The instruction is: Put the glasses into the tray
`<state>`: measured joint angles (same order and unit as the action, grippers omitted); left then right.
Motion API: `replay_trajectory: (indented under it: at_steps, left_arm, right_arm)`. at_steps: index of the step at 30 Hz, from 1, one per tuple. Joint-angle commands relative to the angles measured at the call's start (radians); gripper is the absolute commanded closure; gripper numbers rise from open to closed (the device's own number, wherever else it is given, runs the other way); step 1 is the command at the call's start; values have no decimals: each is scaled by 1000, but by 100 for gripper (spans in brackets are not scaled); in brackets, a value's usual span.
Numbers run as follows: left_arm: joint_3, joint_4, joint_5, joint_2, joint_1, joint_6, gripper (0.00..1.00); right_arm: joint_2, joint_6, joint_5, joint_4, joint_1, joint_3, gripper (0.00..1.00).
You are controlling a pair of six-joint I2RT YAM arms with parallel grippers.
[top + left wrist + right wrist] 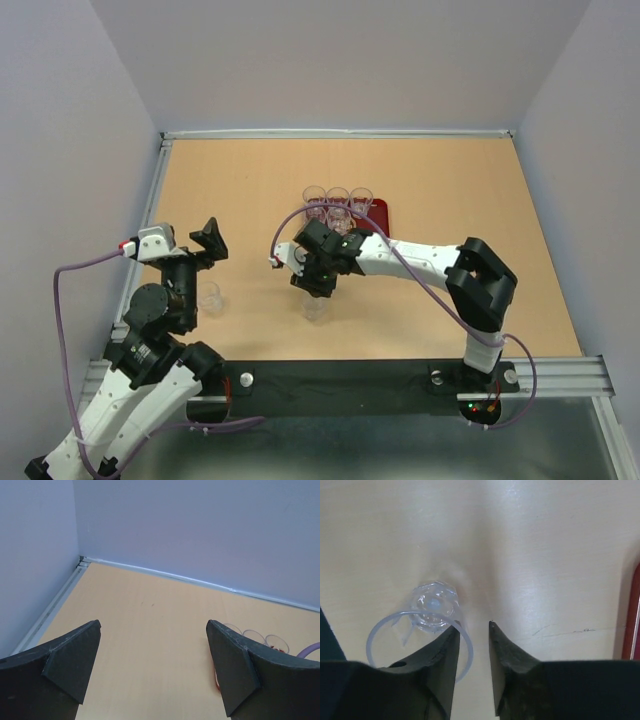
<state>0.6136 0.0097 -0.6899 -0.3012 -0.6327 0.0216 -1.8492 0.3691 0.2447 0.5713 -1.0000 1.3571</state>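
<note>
A: Status, L to R?
B: L gripper (152, 627) spread wide, empty; one glass (210, 297) beside it. R gripper (473, 626) fingers slightly apart, straddling rim of second glass (434, 605), near tray (378, 215).
A: Next?
B: Prob. pinch wall, lift, carry to tray.

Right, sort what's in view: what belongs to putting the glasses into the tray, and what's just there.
For the job:
- tray
- glasses already in it
- glass at the right jaws
- glass on the table beside the left arm

Just there:
- purple cables
- metal rail
- black base plate
</note>
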Motion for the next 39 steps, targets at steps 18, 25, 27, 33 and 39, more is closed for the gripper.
replay_trajectory:
  at_steps: [18,25,27,33,39]
  left_arm:
    - [-15,52,6,8,10,-17,1]
    - [-15,55,20,4,10,-15,1]
    - [-15,56,23,7,11,-17,1]
    - [-15,56,27,8,11,-15,1]
    - [-15,55,26,16,13,-17,1]
  right_arm:
    - [137,42,-113,30,216,74,100]
    - [191,-87,-107,-60,426,47,100]
    - [196,-123,-130,-91,460,34,100]
    - [171,-231,-183,-160,531,25,100]
    - [120,-252,-189,-169,532,40,97]
